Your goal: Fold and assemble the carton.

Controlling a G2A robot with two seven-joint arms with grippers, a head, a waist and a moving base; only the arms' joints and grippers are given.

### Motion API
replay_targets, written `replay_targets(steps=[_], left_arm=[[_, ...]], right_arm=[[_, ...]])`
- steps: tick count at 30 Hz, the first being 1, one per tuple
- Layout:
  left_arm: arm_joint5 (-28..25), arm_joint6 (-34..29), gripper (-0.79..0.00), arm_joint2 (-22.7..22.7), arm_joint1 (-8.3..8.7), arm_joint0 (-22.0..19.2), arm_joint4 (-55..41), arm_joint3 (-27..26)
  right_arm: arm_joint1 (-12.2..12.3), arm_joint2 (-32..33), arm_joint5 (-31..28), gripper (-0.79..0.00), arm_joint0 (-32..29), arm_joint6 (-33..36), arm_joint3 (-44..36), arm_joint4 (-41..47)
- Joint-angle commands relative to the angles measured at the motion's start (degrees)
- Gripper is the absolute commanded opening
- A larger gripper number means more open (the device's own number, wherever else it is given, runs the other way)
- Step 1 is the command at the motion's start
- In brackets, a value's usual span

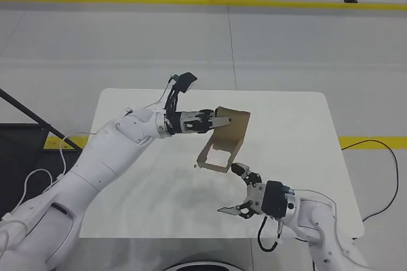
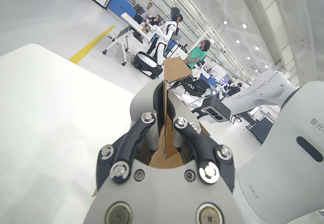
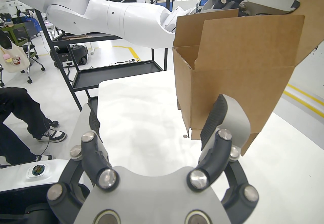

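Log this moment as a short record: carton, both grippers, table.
carton: brown cardboard, opened into a box shape, end flaps not folded shut, held over the table
left gripper: shut on one of the carton's panels, at its far end
right gripper: open, empty, at the carton's near end; one finger close to the lower edge, contact unclear
table: white, carton near its middle
task state: carton not yet assembled

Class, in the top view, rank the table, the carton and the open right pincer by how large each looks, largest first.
1. table
2. carton
3. right pincer, though its spread fingers span nearly the carton's length, so this last gap is less sure.
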Motion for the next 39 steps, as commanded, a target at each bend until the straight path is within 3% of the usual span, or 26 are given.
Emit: replay_targets(steps=[1, 14, 28, 39], left_arm=[[0.0, 0.0, -0.785, 0.2, 0.09, -0.1, -0.1, 0.0], [0.0, 0.0, -0.785, 0.9, 1.03, -0.1, -0.7, -0.7], [0.0, 0.0, -0.785, 2.0, 1.26, -0.4, -1.3, -1.3], [0.0, 0.0, -0.785, 0.9, 1.12, 0.8, -6.9, -1.2]], right_arm=[[0.1, 0.2, 0.2, 0.0, -0.1, -0.1, 0.2, 0.2], [0.9, 4.7, 2.2, 0.0, -3.9, -2.5, -0.6, -0.1], [0.5, 1.0, 4.8, 0.0, -1.4, 1.1, -0.6, -0.2], [0.6, 1.9, 5.5, 0.0, -1.7, -1.4, 0.5, 2.1]])
